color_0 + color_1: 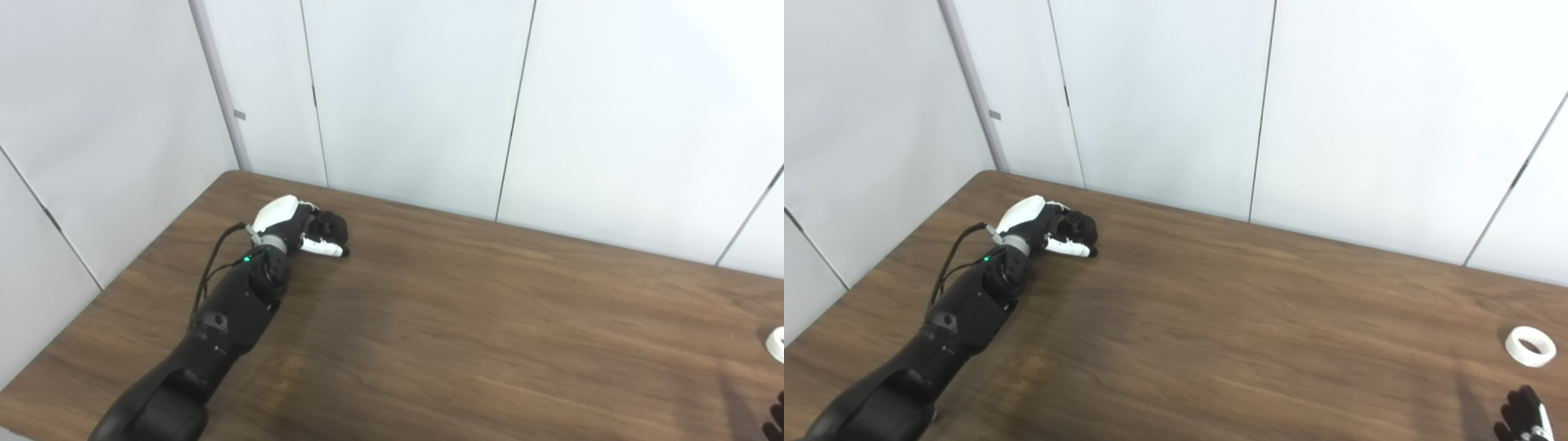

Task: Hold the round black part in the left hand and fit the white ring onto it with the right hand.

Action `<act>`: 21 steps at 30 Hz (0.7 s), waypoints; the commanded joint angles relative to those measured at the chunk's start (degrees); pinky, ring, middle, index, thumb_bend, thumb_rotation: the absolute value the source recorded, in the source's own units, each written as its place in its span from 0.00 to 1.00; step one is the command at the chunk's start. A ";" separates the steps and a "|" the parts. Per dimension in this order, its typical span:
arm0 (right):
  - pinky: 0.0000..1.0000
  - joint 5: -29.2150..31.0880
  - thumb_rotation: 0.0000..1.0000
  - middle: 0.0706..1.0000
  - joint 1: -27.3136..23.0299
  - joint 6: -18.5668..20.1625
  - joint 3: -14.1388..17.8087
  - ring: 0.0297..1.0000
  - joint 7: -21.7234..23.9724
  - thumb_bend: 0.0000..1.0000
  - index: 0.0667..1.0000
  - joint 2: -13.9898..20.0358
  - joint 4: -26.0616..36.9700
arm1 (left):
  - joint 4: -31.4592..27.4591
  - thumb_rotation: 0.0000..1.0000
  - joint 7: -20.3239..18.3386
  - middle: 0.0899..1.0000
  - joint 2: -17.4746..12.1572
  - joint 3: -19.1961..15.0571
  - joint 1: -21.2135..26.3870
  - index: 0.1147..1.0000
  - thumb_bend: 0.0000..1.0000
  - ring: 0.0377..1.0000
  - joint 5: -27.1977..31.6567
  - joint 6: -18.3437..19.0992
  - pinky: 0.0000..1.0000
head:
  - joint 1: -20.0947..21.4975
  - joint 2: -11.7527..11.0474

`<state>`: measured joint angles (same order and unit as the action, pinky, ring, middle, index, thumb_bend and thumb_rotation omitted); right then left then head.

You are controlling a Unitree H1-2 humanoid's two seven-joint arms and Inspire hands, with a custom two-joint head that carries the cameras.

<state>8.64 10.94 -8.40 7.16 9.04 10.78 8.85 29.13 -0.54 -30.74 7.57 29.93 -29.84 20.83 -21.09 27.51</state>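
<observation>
Right eye view — left hand (pixel 1041 228) clamped on round black part (pixel 1079 228) | white ring (pixel 1530 346) flat, hollow | right hand (pixel 1524 419) unclear

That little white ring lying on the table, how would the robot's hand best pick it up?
The white ring lies flat on the table with its hole facing up, nothing crowding it. Probably best to pinch its rim from above, one finger inside the hole and the thumb outside. The right hand is just nearside of it, so come from that side.
</observation>
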 commanded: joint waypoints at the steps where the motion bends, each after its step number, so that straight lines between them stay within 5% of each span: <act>1: 1.00 1.03 1.00 1.00 2.03 -0.15 -0.90 1.00 -0.04 0.63 1.00 -1.62 -1.51 | -0.94 0.33 0.82 0.95 -2.48 -0.14 2.68 0.75 0.89 1.00 -1.19 0.45 1.00 | -0.03 0.02; 21: 1.00 1.22 1.00 1.00 2.58 0.26 -0.68 1.00 -0.22 0.65 1.00 -1.49 -1.20 | -0.97 0.28 1.35 0.92 -2.14 -0.63 2.43 0.67 0.86 1.00 -0.66 0.46 1.00 | -0.45 0.49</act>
<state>8.95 11.49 -8.16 7.09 9.04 10.68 9.33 29.11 -0.15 -31.21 7.40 29.97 -30.15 21.67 -21.53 27.95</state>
